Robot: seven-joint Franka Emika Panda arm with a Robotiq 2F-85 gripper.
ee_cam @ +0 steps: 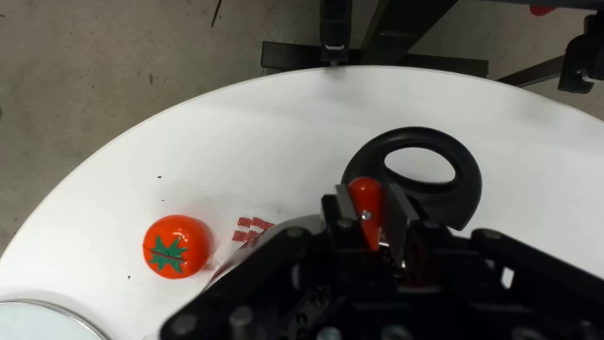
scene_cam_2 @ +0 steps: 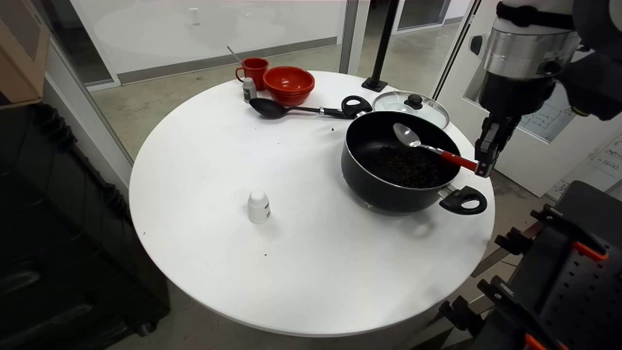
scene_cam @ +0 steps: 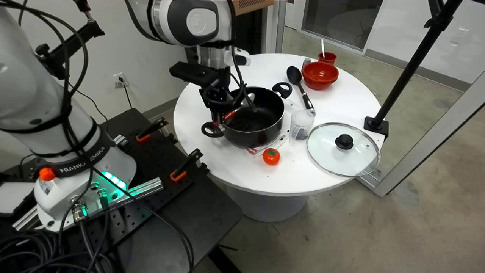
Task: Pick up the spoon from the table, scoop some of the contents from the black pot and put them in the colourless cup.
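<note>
My gripper (scene_cam: 219,118) is shut on the handle end of a red-handled metal spoon (scene_cam_2: 457,159), which also shows in the wrist view (ee_cam: 367,203). The spoon slants over the near rim of the black pot (scene_cam_2: 388,194), its silver bowl inside the pot opening. Dark grains (scene_cam_2: 410,167) cover part of the pot's bottom. My gripper is beside the pot, above one side handle (ee_cam: 420,137). The colourless cup (scene_cam: 302,123) stands upright beside the pot with something dark low in it; the pot hides it in an exterior view. All rest on the white table (scene_cam_2: 291,272).
A black spoon (scene_cam: 301,89) lies behind the pot near red bowls (scene_cam_2: 289,80) and a red mug (scene_cam_2: 255,73). A glass lid (scene_cam: 326,159) and a toy tomato (ee_cam: 177,245) lie near the cup. A white shaker (scene_cam_2: 258,206) and a clamped black pole (scene_cam: 401,83) also stand there.
</note>
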